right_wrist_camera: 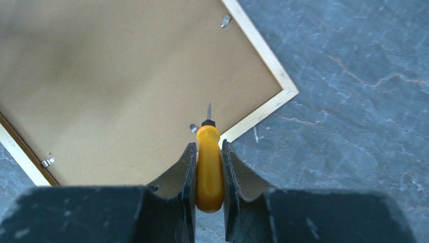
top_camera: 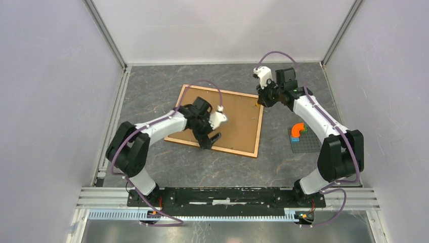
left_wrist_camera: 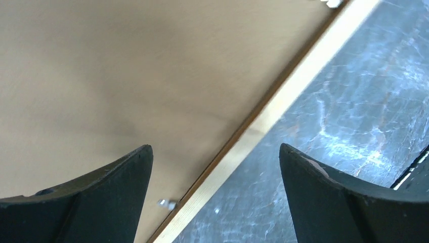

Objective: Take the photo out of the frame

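Frame (top_camera: 240,121): lying back up, flat on the grey surface (top_camera: 212,172), mid-scene
Left end effector (left_wrist_camera: 215,152): spread wide, empty, over the frame's near edge
Right end effector (right_wrist_camera: 208,152): clenched on yellow-handled screwdriver (right_wrist_camera: 209,172), tip beside a metal clip (right_wrist_camera: 193,128) near the frame's corner

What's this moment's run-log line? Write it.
large orange-brown wooden picture frame: back up | left gripper: open over its edge | right gripper: shut on yellow-handled screwdriver

Bright, even light cast soft shadow on the brown-backed wooden picture frame (left_wrist_camera: 101,76) just ahead of the blurred left gripper (left_wrist_camera: 215,149).
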### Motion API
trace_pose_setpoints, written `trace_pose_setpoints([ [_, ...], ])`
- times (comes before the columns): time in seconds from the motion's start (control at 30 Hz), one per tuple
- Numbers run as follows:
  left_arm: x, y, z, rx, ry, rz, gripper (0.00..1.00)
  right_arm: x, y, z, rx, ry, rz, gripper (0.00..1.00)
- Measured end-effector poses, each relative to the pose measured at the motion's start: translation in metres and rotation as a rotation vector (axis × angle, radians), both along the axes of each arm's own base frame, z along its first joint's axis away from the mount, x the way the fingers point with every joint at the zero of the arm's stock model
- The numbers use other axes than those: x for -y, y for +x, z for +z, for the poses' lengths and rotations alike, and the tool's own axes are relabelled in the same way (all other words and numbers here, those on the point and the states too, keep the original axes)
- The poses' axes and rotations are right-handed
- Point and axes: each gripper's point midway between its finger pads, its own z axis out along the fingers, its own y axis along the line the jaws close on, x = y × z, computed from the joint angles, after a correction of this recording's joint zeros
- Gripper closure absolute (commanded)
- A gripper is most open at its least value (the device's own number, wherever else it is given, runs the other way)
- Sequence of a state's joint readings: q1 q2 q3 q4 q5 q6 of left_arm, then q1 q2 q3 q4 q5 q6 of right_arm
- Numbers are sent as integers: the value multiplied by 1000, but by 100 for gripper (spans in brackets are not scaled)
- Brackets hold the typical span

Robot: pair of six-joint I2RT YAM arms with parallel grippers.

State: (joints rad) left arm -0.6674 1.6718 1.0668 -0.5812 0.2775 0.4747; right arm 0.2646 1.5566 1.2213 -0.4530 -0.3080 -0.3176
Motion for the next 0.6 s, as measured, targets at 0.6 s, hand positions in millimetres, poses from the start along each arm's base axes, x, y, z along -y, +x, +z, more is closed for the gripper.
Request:
trace_pose_setpoints([
  [0.6,-89,2,16,113,78,-216,8,7,-26,-3,-68,77,25,100],
])
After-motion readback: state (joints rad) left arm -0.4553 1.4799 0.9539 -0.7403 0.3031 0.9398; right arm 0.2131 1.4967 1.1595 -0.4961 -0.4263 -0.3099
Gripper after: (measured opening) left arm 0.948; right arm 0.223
